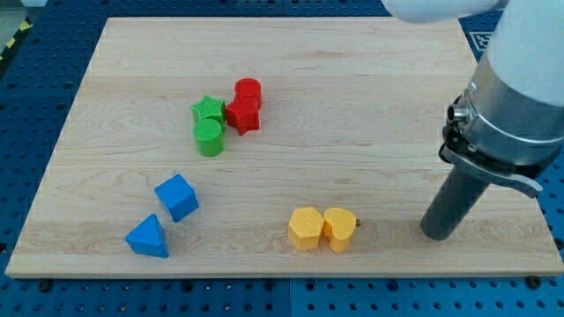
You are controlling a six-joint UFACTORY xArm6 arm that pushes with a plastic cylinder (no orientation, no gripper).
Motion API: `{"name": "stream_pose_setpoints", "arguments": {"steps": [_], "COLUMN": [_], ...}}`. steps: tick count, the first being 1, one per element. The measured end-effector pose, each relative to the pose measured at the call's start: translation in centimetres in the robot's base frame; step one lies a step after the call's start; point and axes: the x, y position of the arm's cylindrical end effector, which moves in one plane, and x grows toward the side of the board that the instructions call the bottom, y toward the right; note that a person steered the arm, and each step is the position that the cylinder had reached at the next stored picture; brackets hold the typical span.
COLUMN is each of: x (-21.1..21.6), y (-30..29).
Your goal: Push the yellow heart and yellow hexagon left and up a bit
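Observation:
The yellow hexagon [306, 228] and the yellow heart [339, 229] sit side by side and touching near the board's bottom edge, the heart on the right. My tip [437, 236] rests on the board to the right of the heart, about a hundred pixels away, at nearly the same height in the view. It touches no block.
A green star [209, 109], a green cylinder [209, 137], a red star [242, 114] and a red cylinder [248, 90] cluster at upper middle. A blue cube [177, 196] and a blue triangle [148, 237] lie at lower left. The wooden board [352, 106] ends close below the yellow blocks.

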Motion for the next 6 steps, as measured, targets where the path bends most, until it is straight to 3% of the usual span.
{"name": "stream_pose_setpoints", "arguments": {"steps": [3, 6], "x": [2.5, -1.1], "y": [-7.3, -15.9]}}
